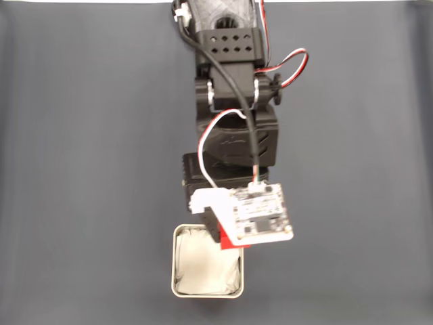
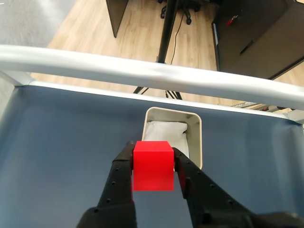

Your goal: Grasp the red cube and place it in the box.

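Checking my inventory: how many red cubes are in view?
1. The red cube is held between the gripper's fingers, just short of the box. The arm could hide others in the fixed view.

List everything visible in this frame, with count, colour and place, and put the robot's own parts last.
red cube: one, bright red, clamped between the gripper fingers, at the box's near edge in the wrist view.
box: one, pale grey-white rim with white wrinkly lining, on the mat in front of the arm.
mat: one, dark grey-blue, covering the table.
table edge rail: one, white, past the mat in the wrist view.
wooden floor: light brown, beyond the table, with dark furniture standing on it.
arm: one, black, with white and red wires and a white camera board.
gripper: one, black, shut on the cube.
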Robot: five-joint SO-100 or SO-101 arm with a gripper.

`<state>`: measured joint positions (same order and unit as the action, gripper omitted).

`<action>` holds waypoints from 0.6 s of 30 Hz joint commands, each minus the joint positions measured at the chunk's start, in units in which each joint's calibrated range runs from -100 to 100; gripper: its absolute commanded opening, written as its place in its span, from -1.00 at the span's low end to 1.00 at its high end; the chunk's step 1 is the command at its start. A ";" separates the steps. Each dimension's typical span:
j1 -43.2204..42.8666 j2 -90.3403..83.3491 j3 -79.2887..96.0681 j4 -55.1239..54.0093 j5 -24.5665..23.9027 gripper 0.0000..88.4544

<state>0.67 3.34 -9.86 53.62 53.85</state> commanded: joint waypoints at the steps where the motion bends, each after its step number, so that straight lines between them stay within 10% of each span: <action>1: 1.53 -0.31 -3.74 -1.98 -0.44 -0.97; 18: 4.73 6.71 -11.04 -3.13 -1.32 -0.97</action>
<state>4.60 10.99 -17.90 52.11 52.82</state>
